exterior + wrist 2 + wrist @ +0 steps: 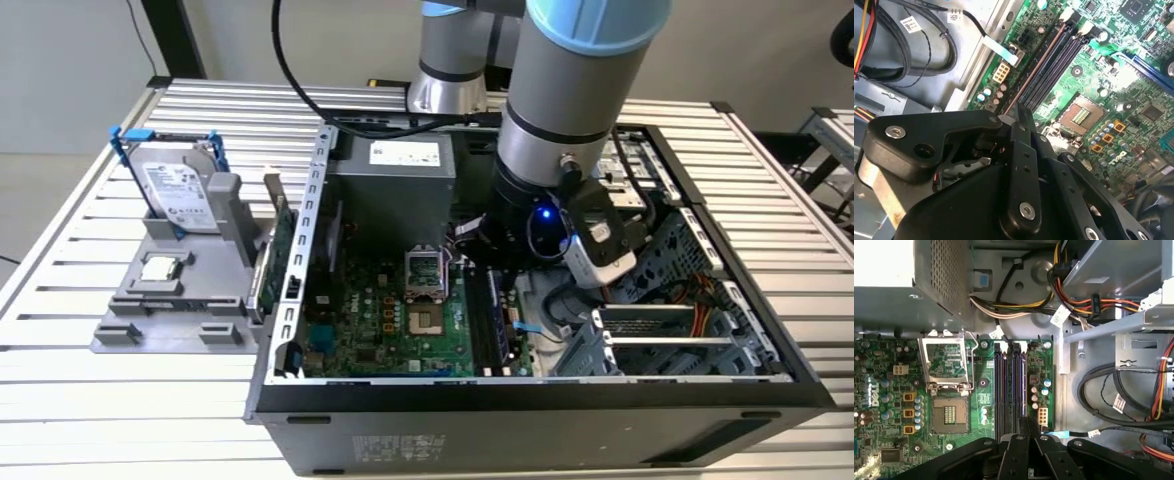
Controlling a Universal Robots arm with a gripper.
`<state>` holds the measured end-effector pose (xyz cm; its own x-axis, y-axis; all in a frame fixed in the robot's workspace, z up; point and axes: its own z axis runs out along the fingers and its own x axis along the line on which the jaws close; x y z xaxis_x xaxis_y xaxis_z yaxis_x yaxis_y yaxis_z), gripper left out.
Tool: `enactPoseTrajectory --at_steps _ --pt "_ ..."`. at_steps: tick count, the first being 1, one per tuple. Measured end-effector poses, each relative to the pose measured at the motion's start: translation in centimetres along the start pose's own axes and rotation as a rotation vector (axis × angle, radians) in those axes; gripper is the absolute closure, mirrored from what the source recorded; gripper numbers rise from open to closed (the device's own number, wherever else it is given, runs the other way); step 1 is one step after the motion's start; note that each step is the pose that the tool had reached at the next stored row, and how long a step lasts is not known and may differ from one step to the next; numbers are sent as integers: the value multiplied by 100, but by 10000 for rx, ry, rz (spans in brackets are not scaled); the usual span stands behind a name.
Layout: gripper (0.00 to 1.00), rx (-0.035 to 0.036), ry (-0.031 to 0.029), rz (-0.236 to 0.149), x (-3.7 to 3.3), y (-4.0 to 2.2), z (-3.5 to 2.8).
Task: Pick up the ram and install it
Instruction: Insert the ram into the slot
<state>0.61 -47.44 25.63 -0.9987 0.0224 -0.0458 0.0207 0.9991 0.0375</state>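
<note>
The arm [567,90] reaches down into the open computer case [534,425], which lies on its side on the slatted worktop [80,400] so that the motherboard [360,335] faces up and the slots can be met from straight above. In the exterior view the jaws sit at about 3 o'clock from the bare processor socket [424,320], over the bank of long memory slots.

In the second wrist view the ram [1041,59] shows as a thin edge with a brownish line, running along the slot on the side away from the socket and ending between the two fingertips [1021,117]. The jaws look drawn together on that near end – pinching the stick by its flat faces, it seems, so that its length stays in line with the slot. Whether it is fully seated or only resting in the slot I cannot tell; the white end latches [1010,346] seen in the first wrist view give no clear answer.

The neighbouring slots [1000,385] look empty. Off at 9 o'clock from the case, a grey holder [167,300] on the worktop keeps the blue-framed hard drive [180,185] upright – well apart from the work.
</note>
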Motion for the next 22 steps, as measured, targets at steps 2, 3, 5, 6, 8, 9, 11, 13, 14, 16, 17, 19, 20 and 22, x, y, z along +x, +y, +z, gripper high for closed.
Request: enactPoseTrajectory --at_steps 2,3,5,6,8,9,11,13,14,16,17,19,20,22 --pt "100 -7 7 -172 0 0 0" --pt "100 -15 11 -313 -2 0 0" --pt "100 -27 22 -593 -2 0 0" --pt "100 -35 28 -753 -2 0 0" --pt "100 -52 40 -1058 -2 0 0" --pt "100 -60 44 -1192 -2 0 0" --pt "100 -75 53 -1429 -4 0 0" --pt "100 -91 61 -1623 -9 0 0" --pt "100 -100 64 -1724 -10 0 0" --pt "100 -122 72 -1952 -12 0 1" --pt "100 -133 76 -2062 -13 0 1" --pt "100 -154 84 -2278 -16 0 1" --pt "100 -166 87 -2377 -18 0 1" --pt "100 -187 93 -2552 -21 0 1"
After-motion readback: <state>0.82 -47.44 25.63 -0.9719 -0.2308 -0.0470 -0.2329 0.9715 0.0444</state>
